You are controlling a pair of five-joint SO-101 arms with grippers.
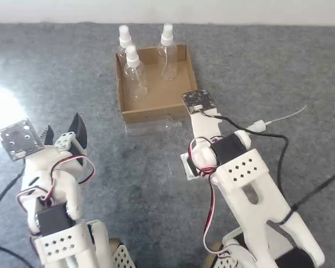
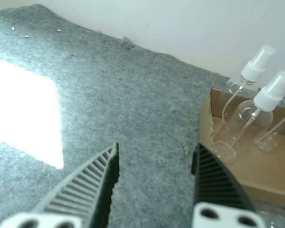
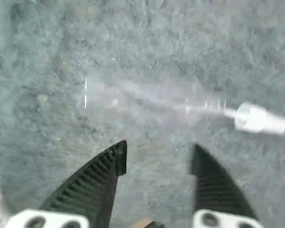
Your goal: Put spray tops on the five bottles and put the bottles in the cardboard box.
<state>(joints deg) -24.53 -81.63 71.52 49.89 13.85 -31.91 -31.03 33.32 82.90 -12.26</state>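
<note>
The cardboard box sits at the table's far middle. Two clear bottles with white spray tops stand inside it, one to the left and one at the back right. A third capped bottle stands at the box's back left corner; whether it is inside I cannot tell. Another clear bottle, with no spray top on it, lies on the mat just in front of the box. My right gripper hangs open over a fifth bottle, which has a spray top on, not touching. My left gripper is open and empty, left of the box.
A loose spray top with its thin tube lies on the grey mat right of the right arm. A bright patch of light falls on the mat at the left. A white wall runs behind the table.
</note>
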